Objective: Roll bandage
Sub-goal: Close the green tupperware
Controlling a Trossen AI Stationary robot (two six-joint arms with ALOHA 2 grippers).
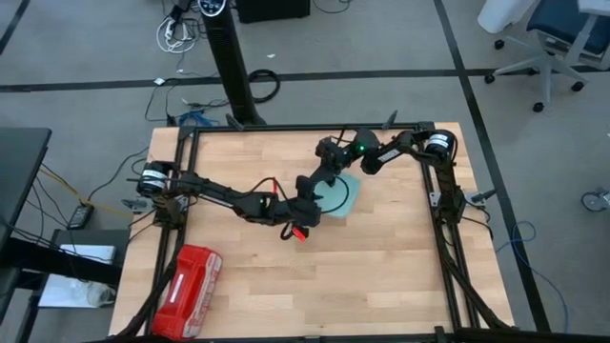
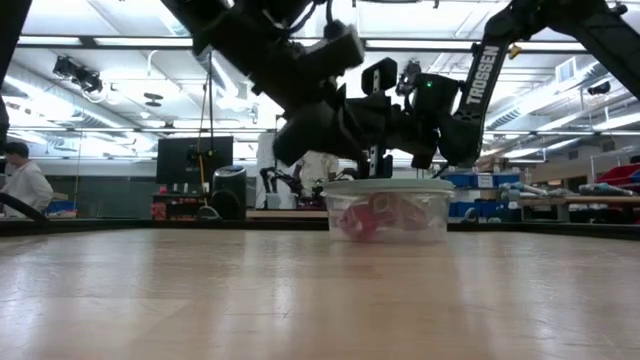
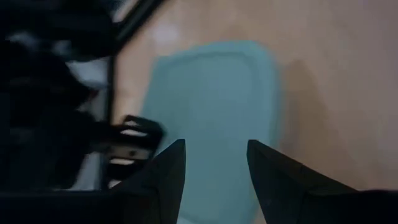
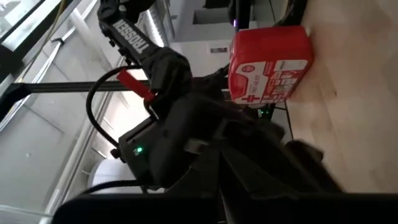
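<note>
Two grippers are hovering over the lidded tub (image 2: 388, 212) — left gripper (image 3: 214, 180) spread and empty above the teal lid (image 3: 211, 106), right gripper (image 1: 329, 152) clenched, holding nothing visible. Bandage (image 2: 362, 220) is lying inside; lift the lid squarely.

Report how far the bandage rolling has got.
Done: nothing shows as finished; pinkish-red contents, perhaps the bandage, lie inside the clear container under its pale green lid. In hand: both claws meet over the container, the left claw open above the lid, the right claw shut at its far edge. Left: opening the container and all the rolling.
</note>
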